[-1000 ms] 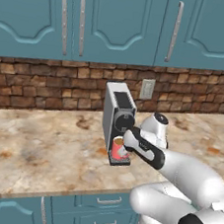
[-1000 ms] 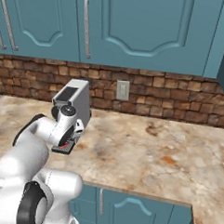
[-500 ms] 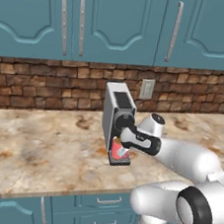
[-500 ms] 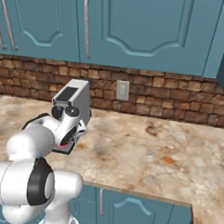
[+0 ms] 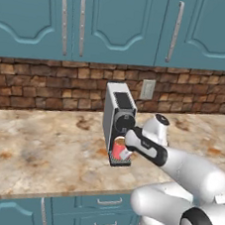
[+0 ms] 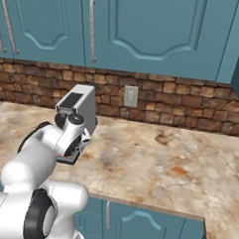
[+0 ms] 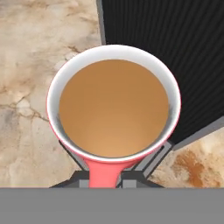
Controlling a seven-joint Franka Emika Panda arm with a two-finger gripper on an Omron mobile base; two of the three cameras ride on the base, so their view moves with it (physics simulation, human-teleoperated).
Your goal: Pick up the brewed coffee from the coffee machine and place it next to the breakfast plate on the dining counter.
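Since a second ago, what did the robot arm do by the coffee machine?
The tool eased back slightly from the coffee machine, still at the red mug on its drip tray. In the hand view the mug's handle sits between its tips. The mug and machine stayed put.

Beyond the jaws a brick backsplash in mixed browns ran the width of the wall, with a pale wall outlet set into it a little to one side of them. Above hung teal upper cabinets with arched panels and long silver handles. Beneath and around the jaws spread a beige marbled counter streaked with rust. Below its front edge sat teal drawers with small silver pulls. Light was even, with soft shadows
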